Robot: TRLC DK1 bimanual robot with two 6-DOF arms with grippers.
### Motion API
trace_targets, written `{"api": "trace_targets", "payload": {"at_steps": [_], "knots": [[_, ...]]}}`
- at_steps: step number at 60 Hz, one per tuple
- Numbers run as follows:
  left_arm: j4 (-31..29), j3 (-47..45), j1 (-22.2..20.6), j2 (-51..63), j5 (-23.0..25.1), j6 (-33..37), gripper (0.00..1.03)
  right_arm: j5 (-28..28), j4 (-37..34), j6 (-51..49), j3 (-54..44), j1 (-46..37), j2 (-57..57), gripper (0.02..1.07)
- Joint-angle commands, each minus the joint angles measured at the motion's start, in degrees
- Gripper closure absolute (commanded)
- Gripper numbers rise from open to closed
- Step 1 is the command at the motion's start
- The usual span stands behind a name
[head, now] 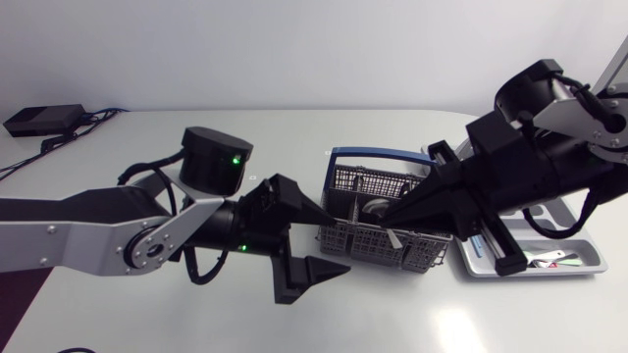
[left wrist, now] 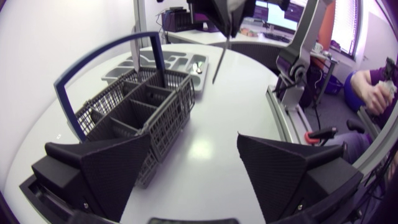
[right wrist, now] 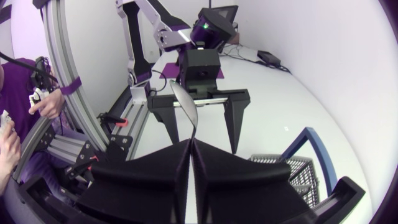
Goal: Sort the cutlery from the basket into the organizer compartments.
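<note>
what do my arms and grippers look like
Left arm: silver-grey links, black joints, green lights, looped black cables. Right arm: mostly black, one silver-grey link. Left gripper and right gripper: matte black, broad wedge-shaped jaws.

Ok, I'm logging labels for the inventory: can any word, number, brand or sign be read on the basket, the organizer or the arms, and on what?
No text in these views can be read.
basket: bare mesh, no label shows.
organizer: plain grey, no print shows.
left arm: only a green light, no characters.
</note>
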Motion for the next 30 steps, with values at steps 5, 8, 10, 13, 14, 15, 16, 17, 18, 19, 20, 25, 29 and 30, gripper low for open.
{"api": "trace_targets", "payload": {"at_steps": [5,8,10,13,14,15,16,17,18,19,20,25,29,30], "knots": [[4.3,5.4,-0.7,0.4,3.0,-9.4,0.07,-6.4,0.3,6.2,4.0,-0.2,1.9,1.00],[5.7,6.4,-0.8,0.3,3.7,-11.7,0.07,-8.1,1.3,8.5,4.8,-0.2,2.2,1.00],[6.4,6.8,-0.8,0.3,4.2,-12.7,0.07,-9.2,2.4,10.2,5.4,-0.3,2.4,1.00],[7.9,7.2,-0.8,0.1,5.1,-15.0,0.07,-11.0,4.5,13.3,6.0,-0.6,2.9,1.00],[8.5,7.2,-0.8,0.0,5.7,-15.8,0.07,-11.6,5.1,14.3,6.1,-0.9,3.0,1.00],[9.1,7.2,-0.8,0.0,6.4,-16.4,0.07,-12.3,5.8,15.3,6.2,-1.1,3.3,1.00],[9.5,7.2,-0.8,0.0,6.7,-17.0,0.07,-12.9,6.2,16.0,6.4,-1.4,3.5,1.00],[10.0,7.2,-0.9,-0.1,6.8,-17.3,0.07,-13.7,6.5,16.5,6.5,-1.6,3.8,1.00],[10.2,7.1,-0.9,-0.1,6.8,-17.4,0.07,-14.3,6.6,16.9,6.7,-1.7,4.0,1.00],[10.4,7.1,-1.0,-0.1,6.8,-17.6,0.07,-14.8,6.6,17.1,6.9,-1.8,4.3,1.00],[10.8,7.1,-1.0,-0.1,6.8,-17.7,0.07,-15.3,6.6,17.3,7.0,-1.9,4.6,1.00],[12.1,7.2,-0.9,0.3,6.8,-19.1,0.09,-16.1,6.7,17.6,6.8,-1.8,4.8,1.00],[12.5,7.2,-0.6,0.3,7.3,-19.5,0.12,-16.8,6.8,17.7,6.5,-2.0,5.0,1.00],[12.5,7.2,-0.6,0.3,7.5,-19.5,0.12,-17.1,6.9,17.9,6.5,-2.3,5.1,1.00]]}}
